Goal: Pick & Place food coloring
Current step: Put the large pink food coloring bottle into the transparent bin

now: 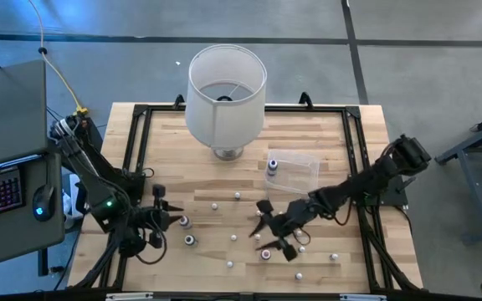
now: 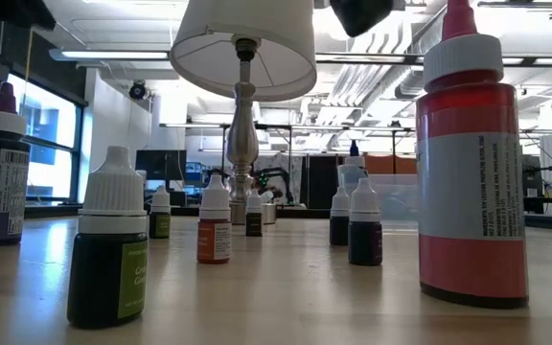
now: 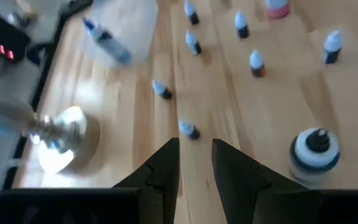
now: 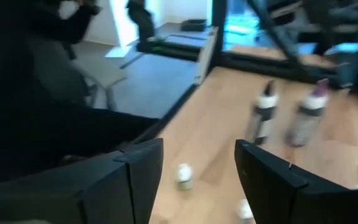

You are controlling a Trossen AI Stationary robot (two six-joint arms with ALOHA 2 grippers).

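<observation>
Spanning most of the high view, the wooden worktop point(image 1: 341, 150) carries everything. Largest on it: a lamp with a white lampshade point(image 1: 226, 92) on a metal base, standing at the far middle. Just right of the lamp lies a clear plastic tub point(image 1: 295, 171), one blue-tipped bottle point(image 1: 272, 170) at its left edge.

Left arm reaches in from the near left; the left pincer point(image 1: 159, 219) hangs over the near-left worktop, fingers slightly parted, nothing between them. Two white-capped bottles sit just right of it.

Right arm stretches from the right edge toward the centre. The right pincer point(image 1: 273, 227) hovers low over the near middle, fingers about half open and empty in the right wrist view.

The food coloring bottles point(image 1: 189, 241) are scattered upright across the near half of the worktop, between and around both pincers. The low view shows a big red one point(image 2: 471, 163) close up, and a green one point(image 2: 109, 251), an orange one point(image 2: 214, 231) and dark ones farther back.
</observation>
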